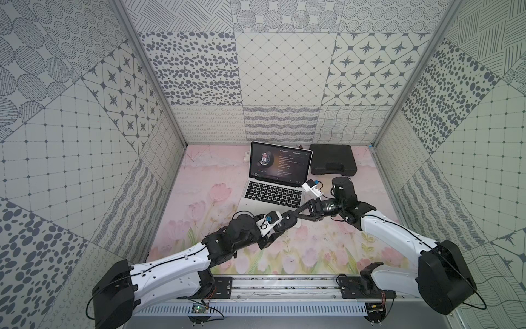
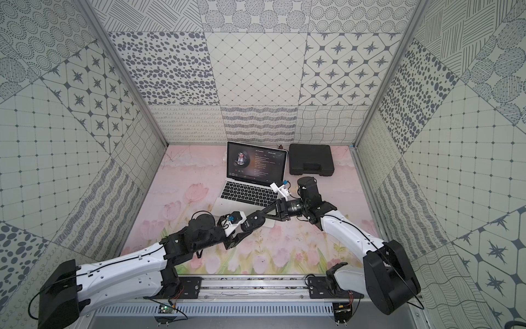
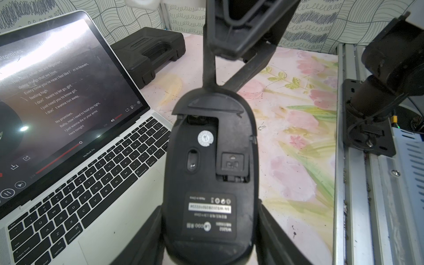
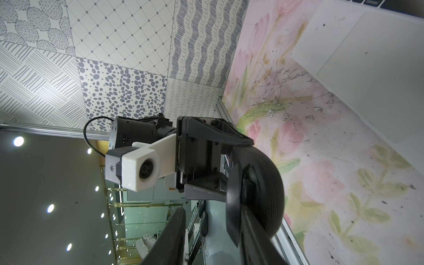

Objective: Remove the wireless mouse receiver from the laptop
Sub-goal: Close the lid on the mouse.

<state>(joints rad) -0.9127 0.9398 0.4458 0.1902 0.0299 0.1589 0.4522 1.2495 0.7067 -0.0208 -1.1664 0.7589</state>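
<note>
The silver laptop (image 1: pixel 280 165) (image 2: pixel 256 162) stands open at the back of the mat, its keyboard (image 3: pixel 80 195) beside my left hand. My left gripper (image 1: pixel 284 225) (image 3: pixel 210 241) is shut on the black mouse (image 3: pixel 211 160), which is held underside up. In the mouse's open compartment a small black square stub (image 3: pixel 232 163) sits in a recess; it looks like the wireless mouse receiver. The loose cover (image 3: pixel 215 103) rests askew at the mouse's far end. My right gripper (image 1: pixel 296 218) (image 4: pixel 213 213) is at that end, open, with the cover's edge (image 4: pixel 234 195) against one finger.
A black plastic case (image 1: pixel 333 159) (image 3: pixel 149 52) lies to the right of the laptop screen. A small white object (image 1: pixel 245 155) sits behind the laptop on the left. The arm rail (image 1: pixel 284 284) runs along the front edge. Patterned walls close in three sides.
</note>
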